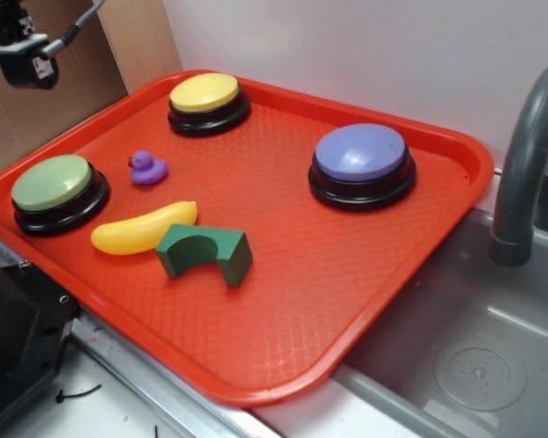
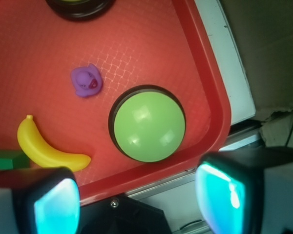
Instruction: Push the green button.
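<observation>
Green button [image 2: 149, 124]: sits in the near-left corner of the red tray [image 1: 365, 301], close to the rim, pale domed top up on its black base; nothing touches it.
Claw [image 2: 136, 202]: spread wide and empty, both pads [image 2: 56, 207] framing the bottom of the wrist view, above and off the tray's edge, well apart from the button.
Risk, rim: descending from here likely lands a pad on the tray's raised edge, tipping or shoving the tray.
Risk, open jaws: a wide claw may straddle the dome and press nothing.
Risk, neighbours: the purple duck [image 2: 87, 81] and yellow banana [image 2: 46, 148] lie near; a sideways approach could knock them.
Risk, glancing touch: an off-centre hit on the dome may slide off.
</observation>
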